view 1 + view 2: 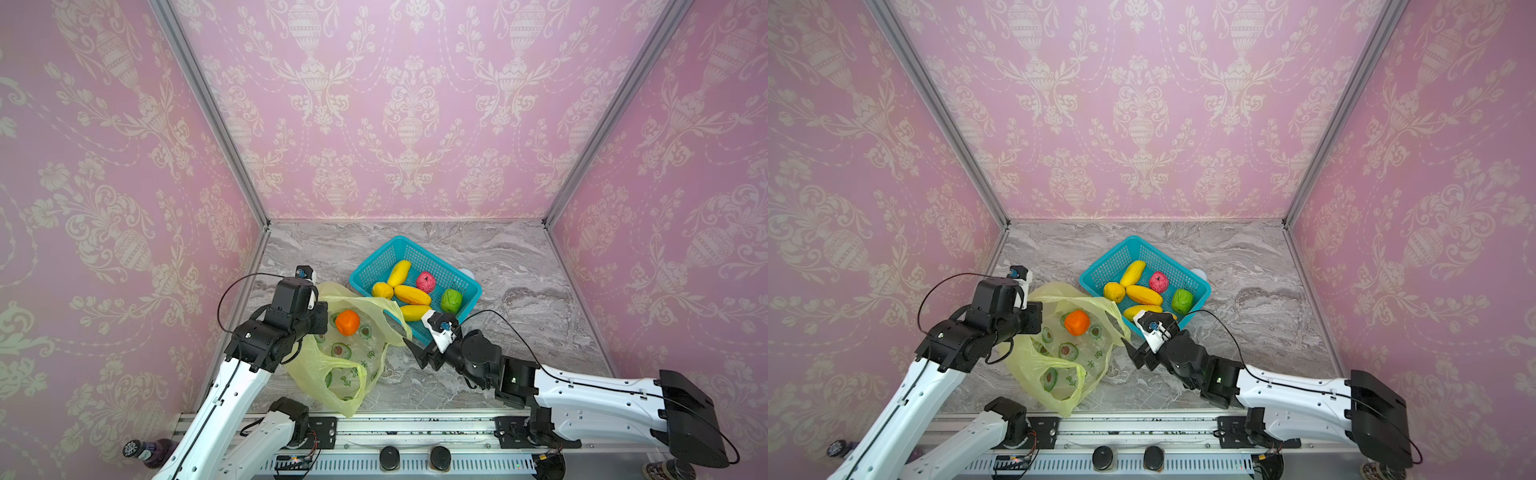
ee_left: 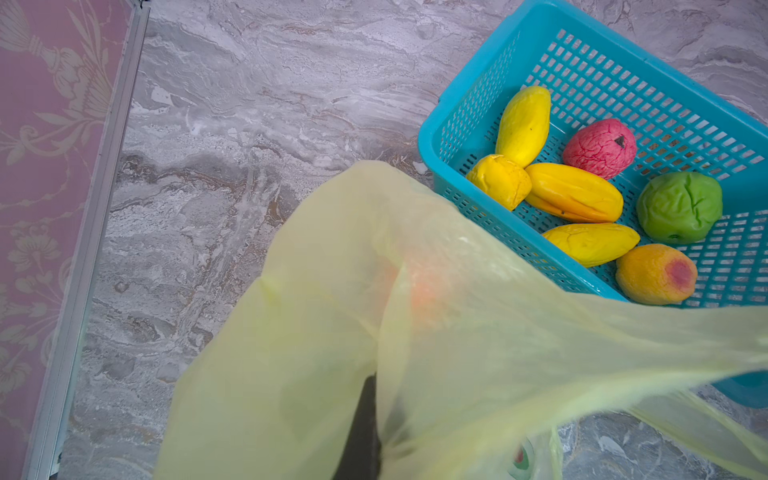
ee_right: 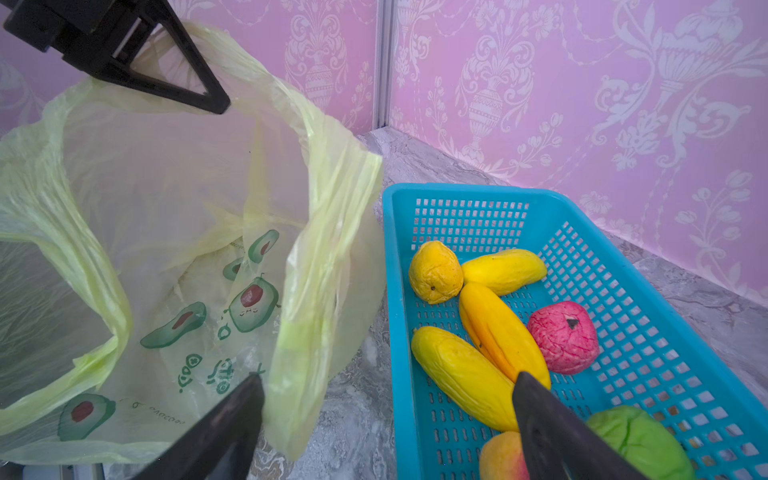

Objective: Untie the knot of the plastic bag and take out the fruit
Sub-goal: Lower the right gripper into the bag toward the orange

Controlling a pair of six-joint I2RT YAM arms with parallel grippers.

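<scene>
left gripper pinches plastic bag rim, mouth open. orange fruit alone inside; other fruit in basket. right gripper spread wide between bag and basket. risk: thin film slips from pinch, mouth collapses over orange.

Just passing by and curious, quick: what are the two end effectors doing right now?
Left end effector: shut on the plastic bag, gripping its rim.
Right end effector: open, holding nothing.
</scene>
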